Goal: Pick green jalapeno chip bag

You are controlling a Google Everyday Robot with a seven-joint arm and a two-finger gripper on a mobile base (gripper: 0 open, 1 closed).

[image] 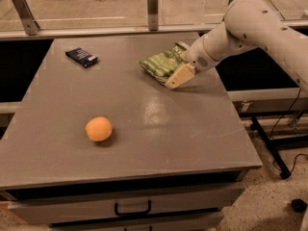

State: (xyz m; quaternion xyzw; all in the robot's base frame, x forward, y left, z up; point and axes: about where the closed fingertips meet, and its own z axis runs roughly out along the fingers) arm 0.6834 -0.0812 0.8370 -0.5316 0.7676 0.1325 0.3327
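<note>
On a grey table [202, 124], a dark blue packet [82, 57] lies far left, an orange ball [98, 129] nearer the front. Toward the back right lies the green jalapeno chip bag [161, 64], its long axis roughly left to right. The gripper [179, 76] meets its near right edge; whether it grips cannot be told.

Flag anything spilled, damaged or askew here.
Nothing stands out. The green jalapeno chip bag lies crinkled, the gripper at its near edge; the orange ball and dark blue packet sit apart on the table. No spills.
</note>
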